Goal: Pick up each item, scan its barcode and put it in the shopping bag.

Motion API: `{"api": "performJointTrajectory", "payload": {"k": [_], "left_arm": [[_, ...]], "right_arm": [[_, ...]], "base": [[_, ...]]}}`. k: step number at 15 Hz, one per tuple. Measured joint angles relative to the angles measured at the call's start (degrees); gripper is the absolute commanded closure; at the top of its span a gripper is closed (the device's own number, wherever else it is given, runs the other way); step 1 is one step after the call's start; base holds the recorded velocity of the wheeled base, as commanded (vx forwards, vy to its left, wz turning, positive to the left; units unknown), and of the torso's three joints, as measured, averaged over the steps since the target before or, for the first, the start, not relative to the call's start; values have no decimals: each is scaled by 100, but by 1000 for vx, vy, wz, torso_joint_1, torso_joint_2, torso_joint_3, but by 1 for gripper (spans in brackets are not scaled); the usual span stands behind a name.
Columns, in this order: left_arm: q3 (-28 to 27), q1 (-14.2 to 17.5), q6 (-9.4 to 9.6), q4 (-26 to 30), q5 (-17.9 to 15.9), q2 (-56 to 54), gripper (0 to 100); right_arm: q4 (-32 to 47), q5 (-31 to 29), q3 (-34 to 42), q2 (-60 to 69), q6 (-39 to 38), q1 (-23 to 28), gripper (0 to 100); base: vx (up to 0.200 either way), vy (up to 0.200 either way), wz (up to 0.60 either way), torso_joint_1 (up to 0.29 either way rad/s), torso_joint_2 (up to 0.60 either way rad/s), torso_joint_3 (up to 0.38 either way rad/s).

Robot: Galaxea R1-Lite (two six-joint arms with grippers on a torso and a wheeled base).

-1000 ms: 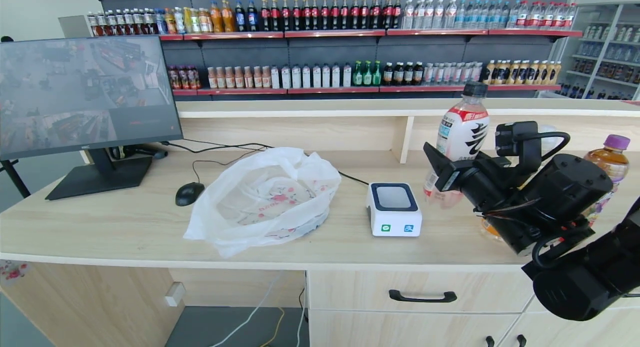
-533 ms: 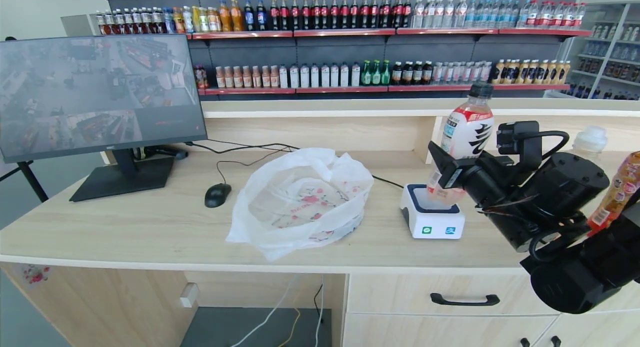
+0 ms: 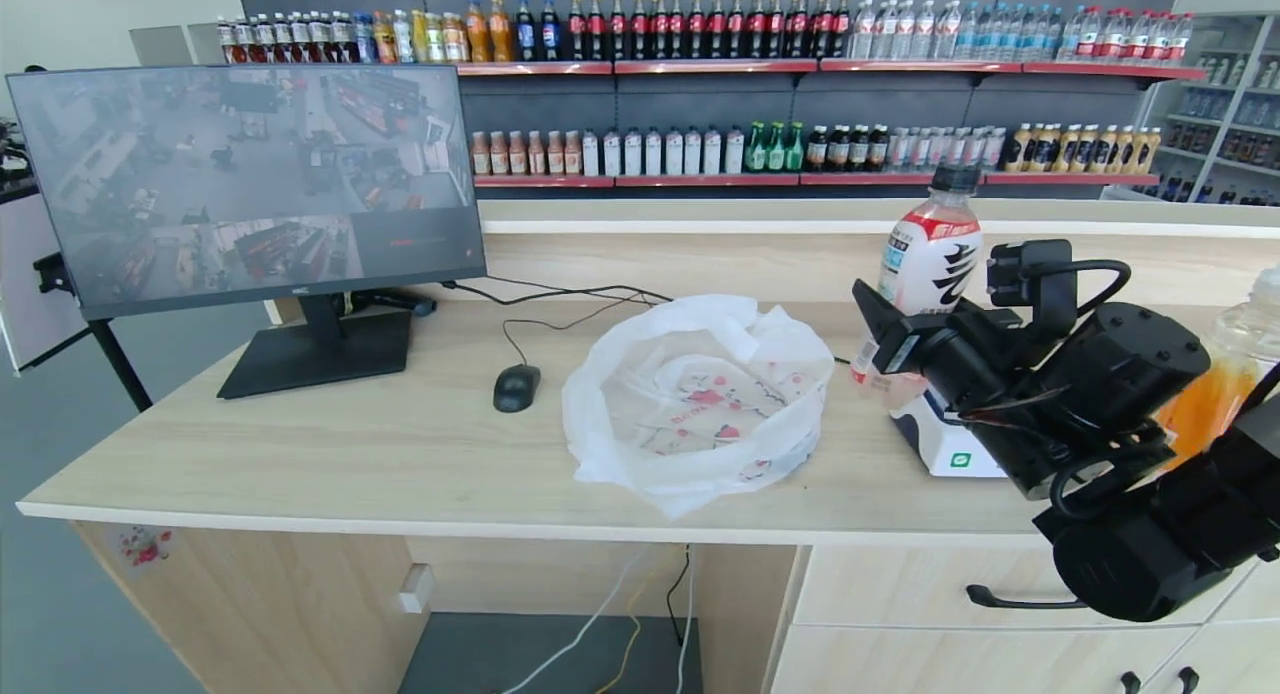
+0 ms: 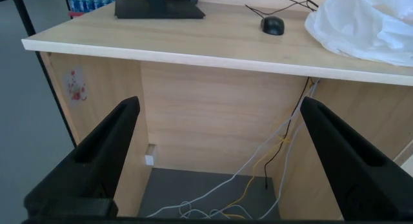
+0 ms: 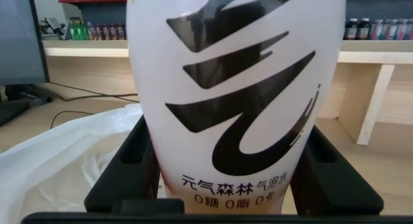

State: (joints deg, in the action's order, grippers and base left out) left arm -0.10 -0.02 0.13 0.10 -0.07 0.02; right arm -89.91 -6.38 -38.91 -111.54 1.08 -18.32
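In the head view a white drink bottle (image 3: 927, 259) with a black cap and a red band stands upright in my right gripper (image 3: 888, 362), which is shut on its lower body. The bottle hangs just above the left end of the white barcode scanner (image 3: 955, 452), which my arm partly hides. Left of the scanner lies the white shopping bag (image 3: 700, 404), mouth open. The right wrist view has the bottle (image 5: 235, 101) between both fingers (image 5: 126, 166), with the bag (image 5: 64, 166) behind. My left gripper (image 4: 219, 159) is open, low in front of the counter's front panel.
An orange drink bottle (image 3: 1215, 379) stands at the counter's right end behind my right arm. A monitor (image 3: 250, 174) and a black mouse (image 3: 516, 387) with cables sit on the left of the counter (image 3: 350, 454). A raised ledge runs along the back.
The head camera has swung, shifting the whole scene rightward. Relative to the scanner, my right gripper has carried the bottle left, from beside the scanner to above its left end.
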Motion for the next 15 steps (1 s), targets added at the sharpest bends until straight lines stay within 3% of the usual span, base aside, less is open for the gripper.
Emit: {"api": "performJointTrajectory", "payload": {"k": [5, 12, 15], "left_arm": [[0, -2, 5, 0, -2, 0, 0], [0, 2, 5, 0, -2, 0, 0], [0, 2, 5, 0, -2, 0, 0]], "right_arm": [[16, 20, -405, -135, 0, -257, 100], [218, -73, -2157, -1100, 138, -1053, 100], [561, -165, -2787, -1440, -228, -1337, 100]], "base": [[0, 0, 0, 0, 0, 0], [0, 0, 0, 0, 0, 0], [0, 0, 0, 0, 0, 0]]}}
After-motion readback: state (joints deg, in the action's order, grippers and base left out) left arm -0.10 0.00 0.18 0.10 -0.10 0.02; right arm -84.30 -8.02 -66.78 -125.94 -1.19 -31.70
